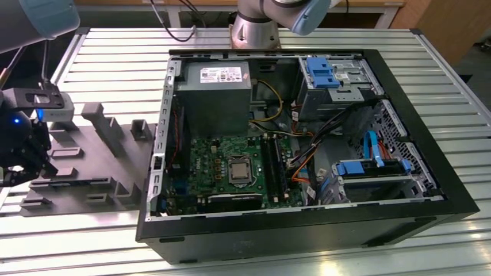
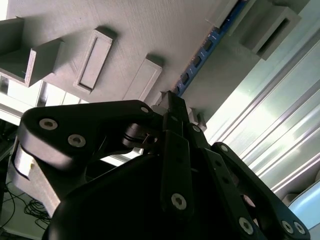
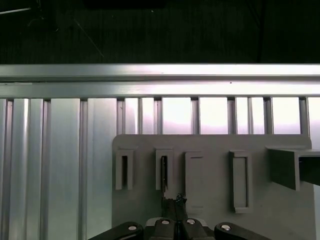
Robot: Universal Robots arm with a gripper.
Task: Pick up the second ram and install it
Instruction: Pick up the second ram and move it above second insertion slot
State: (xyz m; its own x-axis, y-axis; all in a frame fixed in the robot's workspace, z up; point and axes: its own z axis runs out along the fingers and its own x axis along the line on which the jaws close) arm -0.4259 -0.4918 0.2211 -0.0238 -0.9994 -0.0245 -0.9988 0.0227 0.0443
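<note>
The second ram [image 2: 202, 50] is a thin dark stick with a bluish edge, standing edge-on in a slot of the grey holder tray [image 2: 125, 30]. In the first wrist view it is a dark line [image 3: 163, 172] in the second slot of the tray [image 3: 210, 200]. My gripper [image 2: 172, 100] [image 3: 173, 202] has its fingers drawn together at the near end of the stick, which sits in its slot. The exterior view places my gripper [image 1: 22, 167] low over the tray [image 1: 84, 172], at that view's far left.
The open computer case [image 1: 307, 236] lies on the slatted metal table [image 1: 452, 115], with the motherboard [image 1: 230, 167] and its long black memory slots [image 1: 275, 167] facing up. A power supply [image 1: 213, 92], drive cages and loose cables crowd the case. Raised grey blocks [image 1: 103, 123] stand on the tray.
</note>
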